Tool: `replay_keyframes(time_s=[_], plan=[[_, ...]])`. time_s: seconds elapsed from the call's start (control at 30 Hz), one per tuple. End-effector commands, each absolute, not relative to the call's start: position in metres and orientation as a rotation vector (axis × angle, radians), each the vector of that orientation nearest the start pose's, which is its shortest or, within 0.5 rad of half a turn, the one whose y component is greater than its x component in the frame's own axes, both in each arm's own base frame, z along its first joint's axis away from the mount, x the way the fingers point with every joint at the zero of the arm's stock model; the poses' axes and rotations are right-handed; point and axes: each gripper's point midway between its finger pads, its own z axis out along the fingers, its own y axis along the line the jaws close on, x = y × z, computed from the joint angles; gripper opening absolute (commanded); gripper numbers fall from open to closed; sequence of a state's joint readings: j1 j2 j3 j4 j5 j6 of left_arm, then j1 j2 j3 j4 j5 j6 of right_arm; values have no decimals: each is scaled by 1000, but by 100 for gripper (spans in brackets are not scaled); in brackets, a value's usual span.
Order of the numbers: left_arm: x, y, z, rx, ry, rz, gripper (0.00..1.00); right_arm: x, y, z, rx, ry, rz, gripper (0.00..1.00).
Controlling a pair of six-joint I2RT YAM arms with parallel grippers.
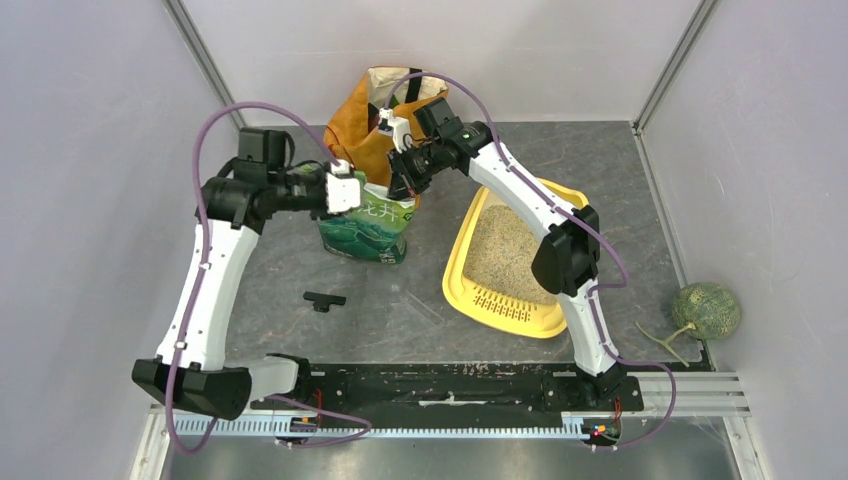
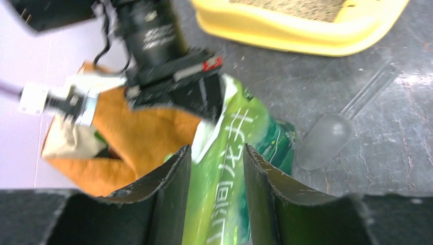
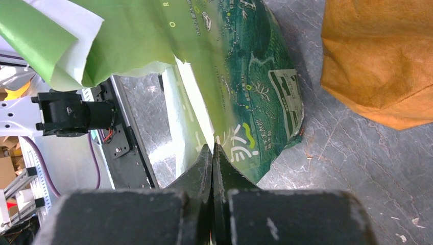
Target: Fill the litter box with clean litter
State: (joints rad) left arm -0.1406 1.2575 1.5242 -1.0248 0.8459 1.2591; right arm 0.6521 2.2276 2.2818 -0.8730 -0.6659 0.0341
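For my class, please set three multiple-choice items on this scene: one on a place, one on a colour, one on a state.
1. Where does the green printed plastic bag stand?
A. inside the tray
B. on the table, left of the shallow yellow plastic tray
C. at the table's near edge

2. What colour is the crumpled bag behind it?
A. blue
B. orange
C. white

3. What does the tray hold?
A. nothing
B. water
C. beige sandy granules

Answers: B, as the top view shows it beside the tray; B, its orange side shows in every view; C, granules spread across the tray's floor.
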Motion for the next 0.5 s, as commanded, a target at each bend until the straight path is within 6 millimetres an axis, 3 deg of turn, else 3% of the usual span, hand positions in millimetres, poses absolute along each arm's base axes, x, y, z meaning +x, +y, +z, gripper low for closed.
replay_keyframes(time_s=[0.0,0.23,0.47], plan=[[284,-166,299,1778,1211,-337,47,356,419,244,-1074,2098,1186,0],[317,-178,280,1813,1209,-290,39,354,418,243,-1083,2098,1191,0],[336,-179,258,1870,1233,-245,39,355,417,244,-1076,2101,1186,0]])
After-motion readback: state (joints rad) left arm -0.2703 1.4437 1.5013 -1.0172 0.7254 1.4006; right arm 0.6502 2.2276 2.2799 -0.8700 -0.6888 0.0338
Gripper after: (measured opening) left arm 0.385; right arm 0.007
